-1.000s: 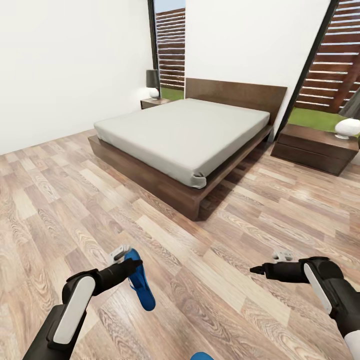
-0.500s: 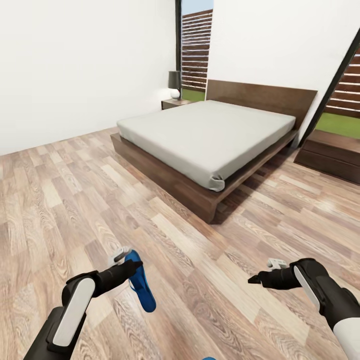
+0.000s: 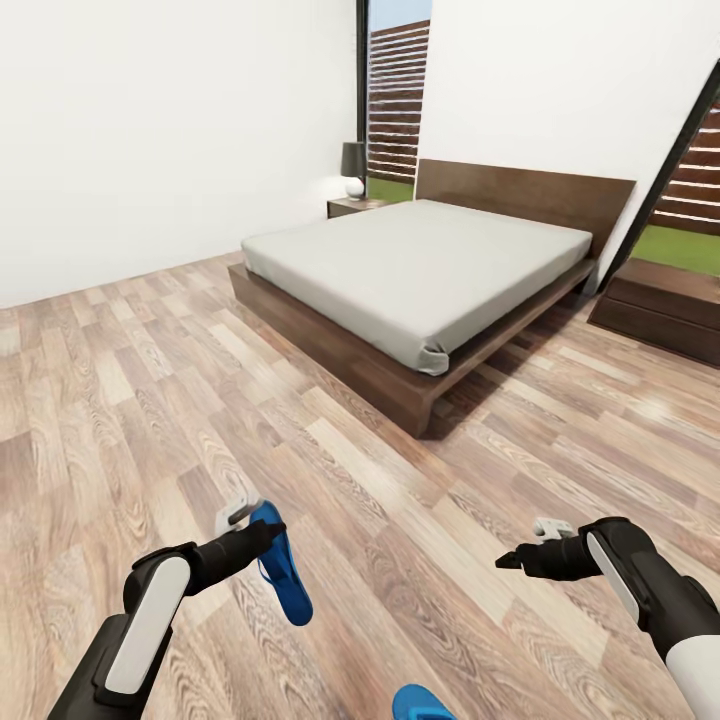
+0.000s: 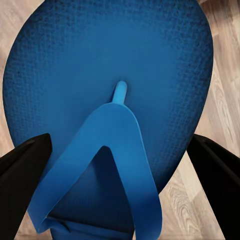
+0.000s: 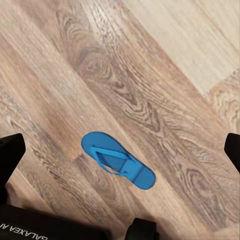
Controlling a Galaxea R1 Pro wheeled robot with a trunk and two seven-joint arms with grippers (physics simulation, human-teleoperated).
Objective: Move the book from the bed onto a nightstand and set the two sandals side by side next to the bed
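Observation:
My left gripper (image 3: 262,534) is shut on one bright blue sandal (image 3: 281,575), held well above the wood floor. The left wrist view looks down on this sandal (image 4: 110,75), with dark fingers (image 4: 22,165) on both sides of it. The other sandal (image 3: 424,703) lies flat on the floor at the head view's lower edge. It lies below my open right gripper (image 3: 512,559), and the right wrist view sees this sandal (image 5: 117,160) too. The bed (image 3: 420,262) stands ahead across the room. A nightstand (image 3: 352,207) sits at its far left corner. The book is out of view.
A dark lamp (image 3: 353,166) stands on the far nightstand. A second low dark brown cabinet (image 3: 665,303) sits to the right of the bed. Wide wood-plank floor (image 3: 150,380) lies between me and the bed. White walls and tall glass openings (image 3: 398,95) close the room behind it.
The head view has swung, so the bed sits further right in the picture. The floor sandal shows more fully at the lower edge. The left gripper still holds its sandal.

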